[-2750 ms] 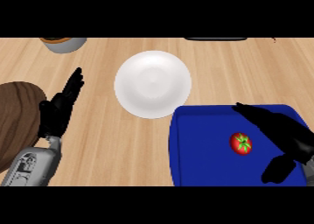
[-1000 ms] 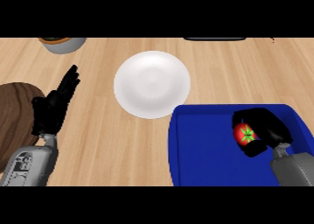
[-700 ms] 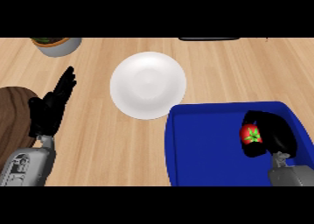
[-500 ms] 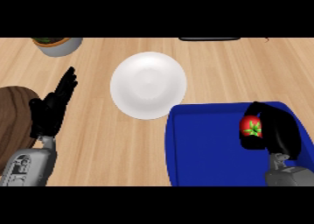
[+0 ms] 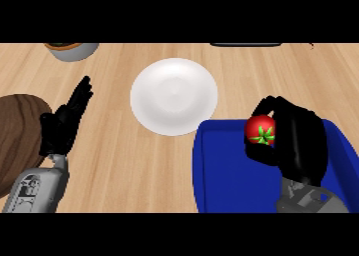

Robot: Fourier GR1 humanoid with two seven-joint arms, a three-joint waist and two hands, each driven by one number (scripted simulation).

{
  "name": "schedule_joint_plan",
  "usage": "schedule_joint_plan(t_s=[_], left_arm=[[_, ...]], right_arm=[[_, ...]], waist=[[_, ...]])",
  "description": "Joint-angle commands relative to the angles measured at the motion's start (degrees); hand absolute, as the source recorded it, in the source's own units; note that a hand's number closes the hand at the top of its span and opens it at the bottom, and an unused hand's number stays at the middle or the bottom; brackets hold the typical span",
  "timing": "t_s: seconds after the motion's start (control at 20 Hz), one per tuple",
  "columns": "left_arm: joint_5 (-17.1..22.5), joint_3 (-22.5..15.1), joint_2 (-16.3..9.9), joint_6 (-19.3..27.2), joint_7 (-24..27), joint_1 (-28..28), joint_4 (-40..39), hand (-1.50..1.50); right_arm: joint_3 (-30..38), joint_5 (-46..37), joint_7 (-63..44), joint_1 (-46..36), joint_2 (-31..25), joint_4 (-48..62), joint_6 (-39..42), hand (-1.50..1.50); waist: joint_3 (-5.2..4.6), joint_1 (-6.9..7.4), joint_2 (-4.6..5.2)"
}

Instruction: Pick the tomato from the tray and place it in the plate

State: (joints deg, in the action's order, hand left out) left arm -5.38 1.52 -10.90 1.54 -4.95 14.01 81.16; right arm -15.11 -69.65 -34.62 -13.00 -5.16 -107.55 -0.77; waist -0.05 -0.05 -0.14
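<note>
The right hand [image 5: 298, 142], fingers now curled round the tomato [image 5: 261, 130], has carried it up toward the far edge of the blue tray [image 5: 226, 170], nearer the white plate [image 5: 173, 96], while the left hand [image 5: 64, 125] rests open over the tabletop [image 5: 138, 165]

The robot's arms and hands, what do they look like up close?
Each forearm is a light grey casing with darker recesses and panel lines, ending in a black hand. The left hand and the right hand are matte black all over, with slim, segmented fingers and a thumb. No cables, sleeves or markings show.
</note>
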Motion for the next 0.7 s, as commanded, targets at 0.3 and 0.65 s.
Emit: schedule_joint_plan(t_s=[0.3, 0.65], left_arm=[[0.5, 0.9, 0.1, -1.7, 1.0, 2.5, -2.8, 0.00], [-1.1, -1.2, 1.8, -0.1, -2.3, -0.9, 3.5, 0.00]], right_arm=[[-0.2, 9.4, -4.3, -19.7, 5.1, 22.5, -6.2, 1.50], [-4.1, 17.8, -2.1, -30.9, 5.1, 44.3, -18.6, 1.50]], waist=[[0.04, 0.92, 0.38], [0.06, 1.70, 0.40]])
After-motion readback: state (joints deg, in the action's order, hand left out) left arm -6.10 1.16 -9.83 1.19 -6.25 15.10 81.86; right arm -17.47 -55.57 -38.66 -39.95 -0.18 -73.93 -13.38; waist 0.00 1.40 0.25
